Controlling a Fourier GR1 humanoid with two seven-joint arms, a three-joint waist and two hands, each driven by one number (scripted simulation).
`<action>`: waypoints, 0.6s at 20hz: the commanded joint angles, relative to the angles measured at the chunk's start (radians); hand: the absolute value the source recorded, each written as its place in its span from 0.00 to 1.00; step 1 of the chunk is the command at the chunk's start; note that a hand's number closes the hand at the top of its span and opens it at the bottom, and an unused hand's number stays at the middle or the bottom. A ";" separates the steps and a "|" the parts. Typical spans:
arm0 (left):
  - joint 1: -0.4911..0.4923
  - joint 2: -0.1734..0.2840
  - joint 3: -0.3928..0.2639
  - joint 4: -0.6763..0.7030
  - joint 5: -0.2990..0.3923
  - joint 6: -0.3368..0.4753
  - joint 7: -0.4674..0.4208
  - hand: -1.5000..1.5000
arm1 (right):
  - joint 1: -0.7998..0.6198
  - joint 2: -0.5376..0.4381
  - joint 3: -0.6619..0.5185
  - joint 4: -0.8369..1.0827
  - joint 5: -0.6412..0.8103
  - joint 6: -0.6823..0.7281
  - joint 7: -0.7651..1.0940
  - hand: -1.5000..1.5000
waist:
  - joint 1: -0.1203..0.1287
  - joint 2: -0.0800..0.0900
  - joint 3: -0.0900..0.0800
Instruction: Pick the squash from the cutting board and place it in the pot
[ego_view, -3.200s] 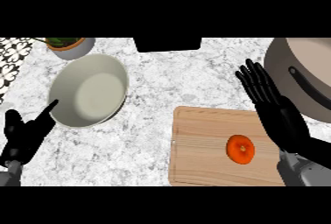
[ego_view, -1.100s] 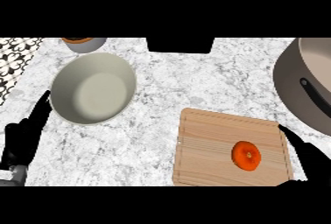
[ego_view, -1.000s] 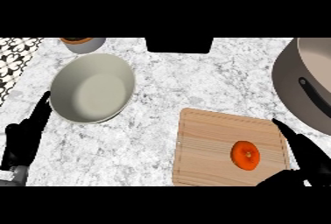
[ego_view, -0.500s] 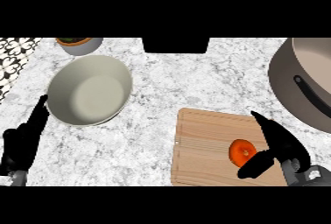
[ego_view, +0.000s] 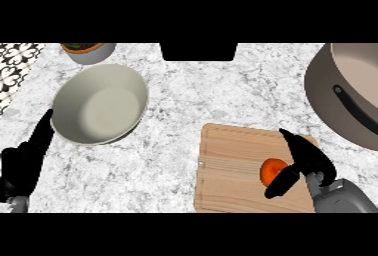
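One view only showed the scene, from the head, looking steeply down on a marbled tabletop (ego_view: 192, 100). One squash (ego_view: 272, 170), a small orange round, lay on the right part of one wooden board (ego_view: 229, 170). The right hand (ego_view: 306, 160) lay over the board's right side, its fingers reaching up past the squash and its thumb curving down just under it, so the squash sat in the gap between them. The hand stood apart, not closed on anything; whether any finger touched the squash could not be told.

One pot (ego_view: 354, 90), grey-brown with a dark handle, was cut off by the right edge, up and right of the board and near its far corner. One pale bowl (ego_view: 100, 110) stood at the left, well apart from the board, and one small planter (ego_view: 88, 50) sat beyond it at the top edge. The left hand (ego_view: 22, 167) rested open at the lower left, fingers up, just beside the bowl's near rim.

By my judgement the step in hand was the grasp: the squash was not yet picked, and nothing had gone into the pot. The next move would call for closing thumb and fingers on the squash, then a lift clear of the board and a carry up and right over the pot's rim.
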 joint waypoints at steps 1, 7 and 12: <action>-0.047 0.011 0.046 0.051 0.008 -0.051 -0.006 0.50 | -0.073 0.034 -0.029 0.107 0.007 0.070 0.083 0.00 | -0.002 0.002 0.000; -0.010 -0.047 0.031 0.016 -0.048 -0.026 0.014 0.50 | 0.017 0.078 -0.001 0.046 0.080 0.047 0.111 0.00 | -0.009 -0.001 0.000; -0.014 -0.047 0.101 0.093 -0.043 -0.087 -0.048 0.50 | -0.034 0.127 -0.058 0.170 0.113 0.064 0.034 0.00 | -0.005 0.000 0.000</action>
